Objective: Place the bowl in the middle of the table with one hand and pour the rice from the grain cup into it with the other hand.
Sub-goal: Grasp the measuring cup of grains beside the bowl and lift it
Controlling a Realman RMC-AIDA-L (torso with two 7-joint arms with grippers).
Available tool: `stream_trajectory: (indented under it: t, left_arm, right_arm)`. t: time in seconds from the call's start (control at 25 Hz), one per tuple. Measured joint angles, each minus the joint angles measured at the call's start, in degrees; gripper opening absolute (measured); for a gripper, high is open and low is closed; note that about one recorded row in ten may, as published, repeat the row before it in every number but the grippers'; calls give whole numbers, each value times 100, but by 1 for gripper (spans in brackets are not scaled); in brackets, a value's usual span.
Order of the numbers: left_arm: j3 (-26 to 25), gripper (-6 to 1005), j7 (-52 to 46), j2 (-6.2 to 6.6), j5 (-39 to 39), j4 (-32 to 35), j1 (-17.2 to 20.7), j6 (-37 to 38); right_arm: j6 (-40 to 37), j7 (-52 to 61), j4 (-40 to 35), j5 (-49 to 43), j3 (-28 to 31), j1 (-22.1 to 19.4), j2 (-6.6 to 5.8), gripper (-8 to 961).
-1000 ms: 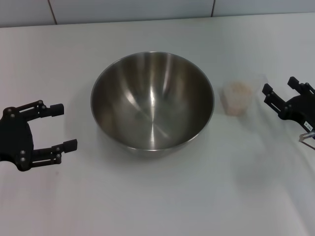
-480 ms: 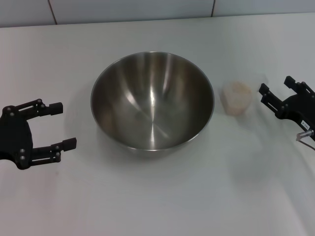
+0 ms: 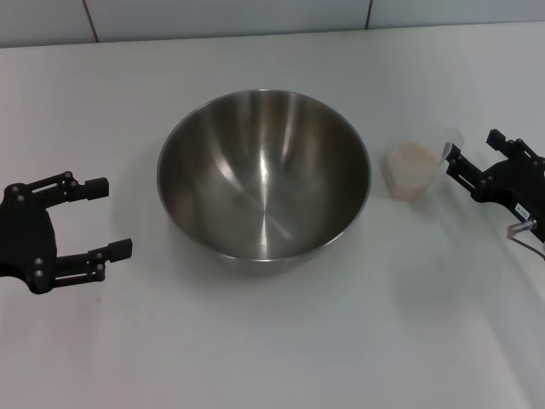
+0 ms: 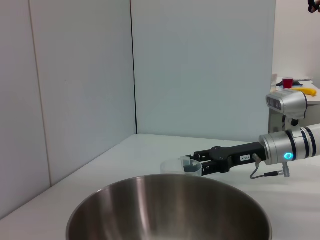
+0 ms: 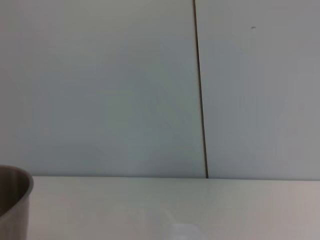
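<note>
The steel bowl [image 3: 264,175] stands upright in the middle of the white table [image 3: 281,341]; it is empty. The clear grain cup [image 3: 413,169] holding pale rice [image 3: 410,158] stands upright just right of the bowl. My right gripper [image 3: 471,146] is open at the cup's right side, with one fingertip [image 3: 449,155] at the cup's rim; I cannot tell if it touches. My left gripper [image 3: 111,217] is open and empty, left of the bowl and apart from it. The left wrist view shows the bowl [image 4: 170,210], the cup [image 4: 181,166] and the right gripper [image 4: 200,162] beside it.
A pale tiled wall [image 3: 255,17] runs along the table's far edge. The right wrist view shows only the bowl's rim [image 5: 15,197], the tabletop [image 5: 175,210] and the wall.
My right gripper has moved left toward the grain cup, and its nearer fingertip is now at the cup's rim. The left gripper, bowl and cup have not moved.
</note>
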Motion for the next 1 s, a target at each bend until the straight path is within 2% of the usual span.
stream_trajectory:
  t: [1.0]
  left_arm:
    - [0, 780, 0, -9, -1, 0, -33, -9]
  right_arm:
    - [4, 0, 18, 22, 44, 108, 0, 775]
